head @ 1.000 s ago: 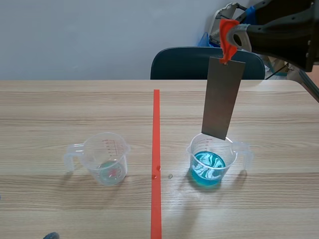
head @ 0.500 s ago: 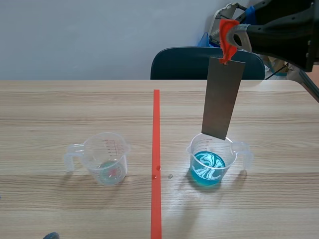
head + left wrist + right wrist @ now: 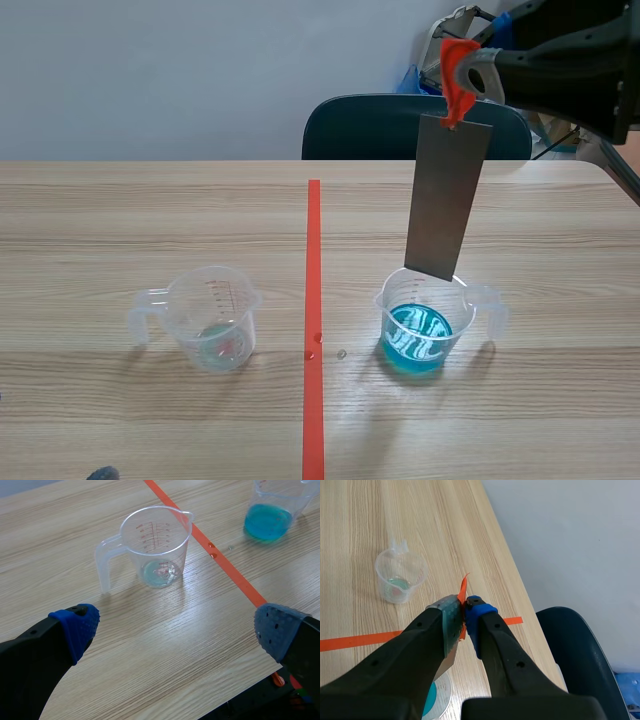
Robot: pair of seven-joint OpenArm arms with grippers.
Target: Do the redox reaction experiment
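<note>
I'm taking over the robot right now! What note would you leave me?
Left hand: open, low, with the nearly empty cup ahead of it.
Right hand: raised, shut on the metal strip by its orange tab.
The strip hangs over the blue-liquid cup, lower end near the rim, apparently not in the liquid.
Done: strip picked up and held above the cup.
Left: probably lower it into the blue liquid.
</note>
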